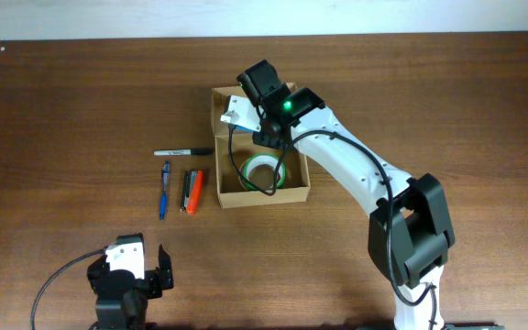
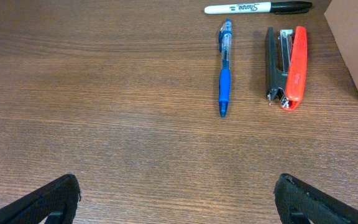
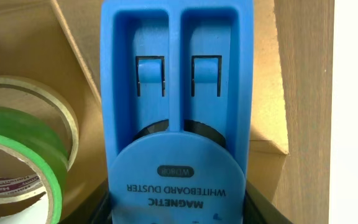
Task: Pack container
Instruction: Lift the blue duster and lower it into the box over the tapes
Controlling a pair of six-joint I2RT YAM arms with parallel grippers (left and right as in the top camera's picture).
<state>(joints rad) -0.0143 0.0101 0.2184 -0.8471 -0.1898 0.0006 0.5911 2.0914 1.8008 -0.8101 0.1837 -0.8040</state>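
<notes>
Right arm (image 1: 356,170) over the container (image 1: 264,198), a tan cardboard box open near the middle of the desk (image 2: 104,93). Inside the box, a roll of green tape (image 3: 23,134) lies on the floor; a blue whiteboard duster (image 3: 179,93) hangs above the back part, close to the flap.

Risks. The duster is long and is held nearly flat. If released from this height it may tip against the tape roll or the wall and rest crooked, or catch on the flap and fall outside. A light box could also slide if the arm brushes its rim.

Right jaws: dark finger edges flank the lower end of the duster on both sides, so they appear pressed onto it, spread only by its width.

Left jaws: wide apart, holding and touching nothing, low over bare desk well short of the pen (image 2: 224,74), stapler (image 2: 284,65) and marker (image 2: 257,8), which lie beside the box, not yet packed.
</notes>
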